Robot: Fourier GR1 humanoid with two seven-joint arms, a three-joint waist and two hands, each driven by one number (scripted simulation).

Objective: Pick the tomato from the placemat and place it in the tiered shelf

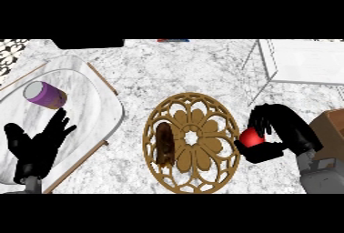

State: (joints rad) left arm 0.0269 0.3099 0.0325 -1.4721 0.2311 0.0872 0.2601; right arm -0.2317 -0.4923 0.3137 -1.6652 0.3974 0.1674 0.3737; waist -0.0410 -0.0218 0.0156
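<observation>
Grips tomato (250, 137) in curled fingers (263, 118) of right hand (285, 133), just right of placemat (201, 155). Seems pick nearly done; next calls for carrying toward shelf (306, 61), beyond placemat's upper right. Left hand (33, 145) open, left of placemat.

Bright red tomato (250, 136) against the black right hand (280, 129), and the left hand (33, 144) is just as black, both on grey forearms. The placemat (201, 113) shows golden tan, cut through in a flower rosette ringed with arches, and a dark brown lump (164, 144) sits on it. The counter (134, 68) is white marble veined grey, the tray (101, 113) paler marble edged in wood brown, the jar (46, 94) purple with a white top, the shelf (302, 59) plain white.
</observation>
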